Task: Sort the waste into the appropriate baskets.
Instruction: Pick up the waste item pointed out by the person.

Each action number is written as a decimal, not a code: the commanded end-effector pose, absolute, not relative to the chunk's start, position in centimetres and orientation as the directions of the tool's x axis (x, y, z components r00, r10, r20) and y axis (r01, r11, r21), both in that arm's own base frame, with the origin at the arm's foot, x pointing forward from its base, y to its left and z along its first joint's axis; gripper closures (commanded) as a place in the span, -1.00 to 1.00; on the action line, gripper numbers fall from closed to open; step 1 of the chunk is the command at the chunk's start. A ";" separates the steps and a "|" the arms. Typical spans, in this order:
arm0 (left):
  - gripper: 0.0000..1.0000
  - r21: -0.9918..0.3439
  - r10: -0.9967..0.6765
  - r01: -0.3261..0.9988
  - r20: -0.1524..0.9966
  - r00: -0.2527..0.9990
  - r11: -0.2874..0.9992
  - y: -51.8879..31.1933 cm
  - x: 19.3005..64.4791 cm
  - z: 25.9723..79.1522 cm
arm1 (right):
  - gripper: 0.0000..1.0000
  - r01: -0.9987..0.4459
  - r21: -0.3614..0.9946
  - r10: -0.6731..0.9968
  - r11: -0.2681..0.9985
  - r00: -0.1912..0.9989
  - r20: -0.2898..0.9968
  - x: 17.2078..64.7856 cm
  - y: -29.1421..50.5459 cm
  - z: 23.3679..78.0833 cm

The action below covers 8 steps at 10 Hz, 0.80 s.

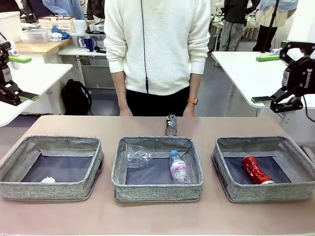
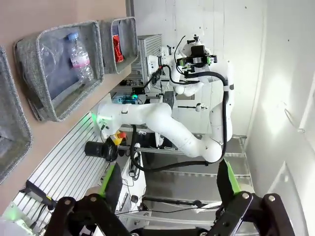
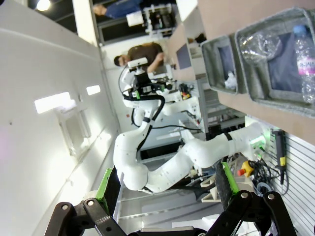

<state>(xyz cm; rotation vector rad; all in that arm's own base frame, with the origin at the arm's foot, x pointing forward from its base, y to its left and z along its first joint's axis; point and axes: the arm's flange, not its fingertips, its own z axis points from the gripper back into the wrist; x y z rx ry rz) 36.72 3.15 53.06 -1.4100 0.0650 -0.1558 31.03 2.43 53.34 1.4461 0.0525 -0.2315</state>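
Observation:
Three grey baskets stand in a row. The left basket (image 1: pixel 51 167) holds a white paper ball (image 1: pixel 47 180). In the middle basket (image 1: pixel 157 189) lie a clear plastic cup (image 1: pixel 135 156) and a pink-labelled bottle (image 1: pixel 178 167). A red crushed can (image 1: pixel 256 169) rests in the right basket (image 1: pixel 266 191). A dark printed can (image 1: pixel 171 125) stands on the table behind the middle basket. My left gripper (image 1: pixel 24 77) (image 2: pixel 169 182) hangs open, high at the left. My right gripper (image 1: pixel 264 78) (image 3: pixel 166 187) hangs open, high at the right. Both are empty and far from the waste.
A person in a white sweater (image 1: pixel 157 44) stands at the far edge, hands hanging just behind the dark can. Bare brown tabletop (image 1: pixel 157 216) runs in front of the baskets and along the far edge. White tables flank the scene.

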 end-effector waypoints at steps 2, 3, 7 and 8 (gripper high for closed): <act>-1.00 -0.987 -0.133 0.070 0.050 0.990 0.145 2.7 36.5 52.7 | -1.00 0.179 0.980 -0.121 0.085 0.978 -0.168 31.1 2.5 53.7; -1.00 -0.987 -0.133 0.070 0.050 0.990 0.145 2.7 36.5 52.7 | -1.00 0.179 0.980 -0.121 0.085 0.978 -0.168 31.1 2.5 53.7; -1.00 -0.987 -0.133 0.070 0.050 0.990 0.145 2.7 36.5 52.7 | -1.00 0.179 0.980 -0.121 0.085 0.978 -0.168 31.1 2.5 53.7; -1.00 -0.987 -0.133 0.070 0.050 0.990 0.145 2.7 36.5 52.7 | -1.00 0.179 0.980 -0.121 0.085 0.978 -0.168 31.1 2.5 53.7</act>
